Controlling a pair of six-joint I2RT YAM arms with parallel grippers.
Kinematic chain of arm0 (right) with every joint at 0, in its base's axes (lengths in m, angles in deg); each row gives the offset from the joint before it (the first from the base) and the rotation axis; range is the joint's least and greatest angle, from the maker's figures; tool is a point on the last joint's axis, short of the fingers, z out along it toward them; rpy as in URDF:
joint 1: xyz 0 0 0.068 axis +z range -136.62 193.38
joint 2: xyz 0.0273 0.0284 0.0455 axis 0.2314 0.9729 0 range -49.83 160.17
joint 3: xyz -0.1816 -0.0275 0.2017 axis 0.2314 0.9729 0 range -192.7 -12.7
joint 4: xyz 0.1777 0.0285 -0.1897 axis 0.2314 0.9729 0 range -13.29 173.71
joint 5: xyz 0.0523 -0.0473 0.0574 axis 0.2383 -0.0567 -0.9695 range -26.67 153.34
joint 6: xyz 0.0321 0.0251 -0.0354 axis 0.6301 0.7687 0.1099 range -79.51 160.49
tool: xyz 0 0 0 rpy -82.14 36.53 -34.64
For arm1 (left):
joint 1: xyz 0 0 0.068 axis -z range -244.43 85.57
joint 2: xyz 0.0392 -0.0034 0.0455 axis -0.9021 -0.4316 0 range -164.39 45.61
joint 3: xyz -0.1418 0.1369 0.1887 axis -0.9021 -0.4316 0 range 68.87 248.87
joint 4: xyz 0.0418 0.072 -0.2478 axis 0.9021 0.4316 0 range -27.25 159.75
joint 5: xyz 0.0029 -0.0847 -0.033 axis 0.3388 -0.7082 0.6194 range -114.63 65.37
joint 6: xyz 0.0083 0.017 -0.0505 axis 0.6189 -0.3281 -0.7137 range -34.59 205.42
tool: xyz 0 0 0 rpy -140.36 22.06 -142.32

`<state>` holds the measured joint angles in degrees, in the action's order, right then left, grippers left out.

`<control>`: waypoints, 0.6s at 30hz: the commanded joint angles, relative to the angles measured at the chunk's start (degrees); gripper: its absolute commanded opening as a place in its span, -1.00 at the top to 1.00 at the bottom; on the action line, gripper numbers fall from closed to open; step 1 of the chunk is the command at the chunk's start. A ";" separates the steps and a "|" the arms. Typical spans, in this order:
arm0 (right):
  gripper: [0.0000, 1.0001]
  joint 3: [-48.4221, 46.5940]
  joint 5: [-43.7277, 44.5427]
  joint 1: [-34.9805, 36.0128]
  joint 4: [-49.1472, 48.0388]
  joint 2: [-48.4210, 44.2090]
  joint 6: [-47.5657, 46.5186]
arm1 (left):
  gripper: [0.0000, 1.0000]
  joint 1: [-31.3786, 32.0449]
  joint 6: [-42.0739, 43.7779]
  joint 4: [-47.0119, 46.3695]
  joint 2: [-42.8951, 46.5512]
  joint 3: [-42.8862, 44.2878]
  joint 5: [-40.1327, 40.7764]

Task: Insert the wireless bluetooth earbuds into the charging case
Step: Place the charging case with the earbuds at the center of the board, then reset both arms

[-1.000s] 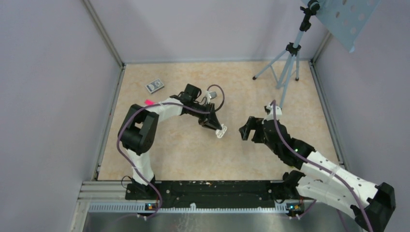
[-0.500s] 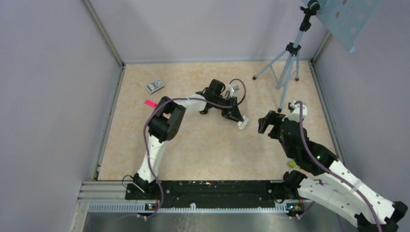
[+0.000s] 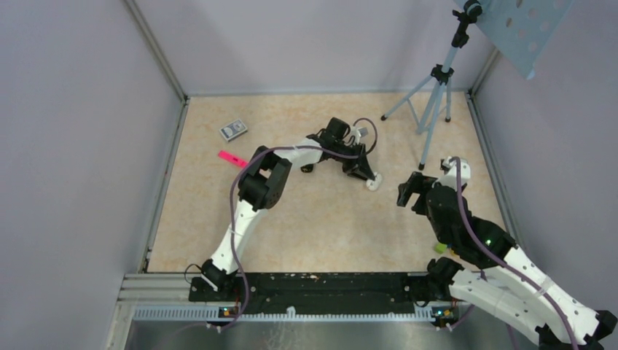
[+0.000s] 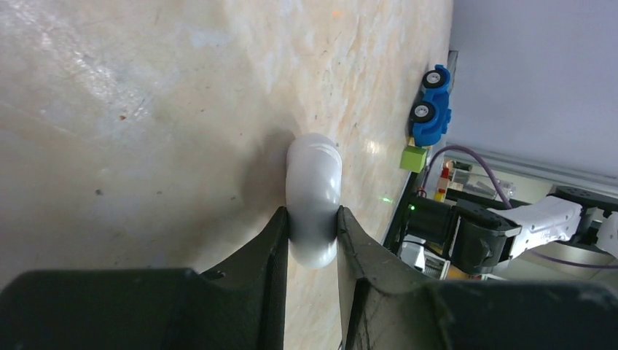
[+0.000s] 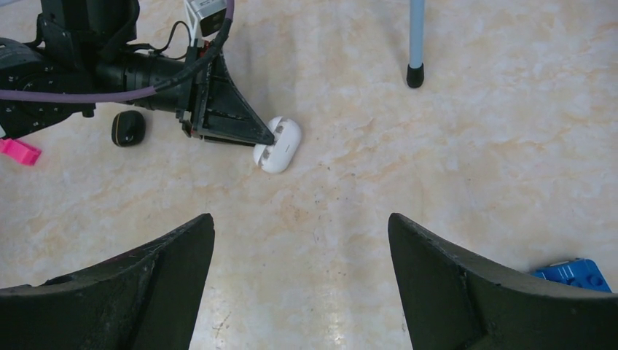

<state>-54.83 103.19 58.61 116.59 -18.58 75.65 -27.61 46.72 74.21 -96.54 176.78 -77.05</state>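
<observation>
The white pill-shaped charging case (image 4: 314,182) sits pinched between the black fingers of my left gripper (image 4: 312,213), right at the table surface. From above, the case (image 3: 374,183) lies mid-table at the tip of the outstretched left gripper (image 3: 370,178). The right wrist view shows the case (image 5: 279,144) with two small grey marks on top and the left gripper (image 5: 268,138) shut on it. The earbuds cannot be made out as separate things. My right gripper (image 3: 409,191) hangs open to the right of the case, its jaws (image 5: 301,219) wide apart over bare table.
A tripod (image 3: 431,102) stands at the back right. A grey patterned box (image 3: 233,130) and a pink item (image 3: 231,157) lie at the back left. A small black item (image 5: 128,127) lies beside the left arm. A blue toy car (image 4: 431,109) and green cube (image 4: 413,157) sit by the right arm.
My left arm has stretched to the right and farther back, carrying the case along. The right arm has drawn back to the right, its jaws still wide.
</observation>
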 commanded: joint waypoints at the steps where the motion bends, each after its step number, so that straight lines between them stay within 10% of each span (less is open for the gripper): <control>1: -0.75 -2.52 0.17 -0.50 -0.25 0.23 0.14 | 0.25 -0.12 2.66 3.35 0.45 2.72 1.64; 9: -0.79 -2.94 -0.73 -0.50 -0.21 3.04 -1.44 | -0.91 -0.17 10.05 12.71 7.22 4.60 10.01; 18: -0.86 -7.08 1.35 -0.50 2.23 15.41 -3.70 | -0.98 -0.24 19.58 26.98 31.56 -3.78 35.13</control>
<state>-58.28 104.02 58.59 118.47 -7.02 74.51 -27.53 60.57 95.52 -82.70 178.29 -56.61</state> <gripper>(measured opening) 0.924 0.987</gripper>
